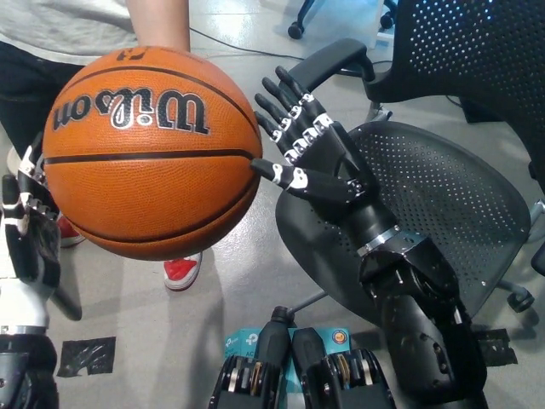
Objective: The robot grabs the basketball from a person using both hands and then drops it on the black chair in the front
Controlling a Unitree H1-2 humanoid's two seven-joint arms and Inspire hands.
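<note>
Grey floor, person (77, 25) cut off at top edge, holding out the basketball (152, 152). Left hand (25, 247) half hidden behind the ball's left edge, finger spread unreadable. Right hand (302, 149) splayed wide, holding nothing, thumb tip at ball's right side, over black chair (460, 204).

Red shoe (180, 269), black tape patch (88, 355) on grey floor (255, 281).
</note>
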